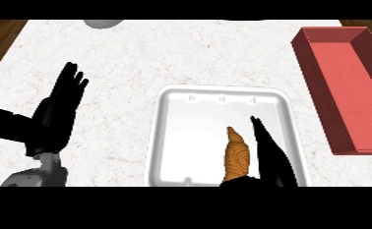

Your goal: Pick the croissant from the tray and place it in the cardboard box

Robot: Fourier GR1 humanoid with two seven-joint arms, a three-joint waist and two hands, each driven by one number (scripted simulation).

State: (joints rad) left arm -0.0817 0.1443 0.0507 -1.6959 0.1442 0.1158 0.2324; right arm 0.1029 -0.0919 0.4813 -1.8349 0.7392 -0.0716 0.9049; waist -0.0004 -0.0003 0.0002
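Observation:
A golden-brown croissant (237, 155) lies lengthwise in the right half of a white tray (190, 125) near the counter's front. My right hand (272, 157) comes in from the lower edge just right of the croissant, its straight fingers alongside it and the thumb side low by its near end; whether it touches the croissant I cannot tell. The red-brown open box (341, 85) stands at the right edge, apart from the tray. My left hand (58, 110) rests open at the left, fingers up, well away from the tray.
A grey rounded object (103, 23) shows at the counter's far edge, upper left. Brown wood (9, 31) borders the white marble counter at the far left corner.

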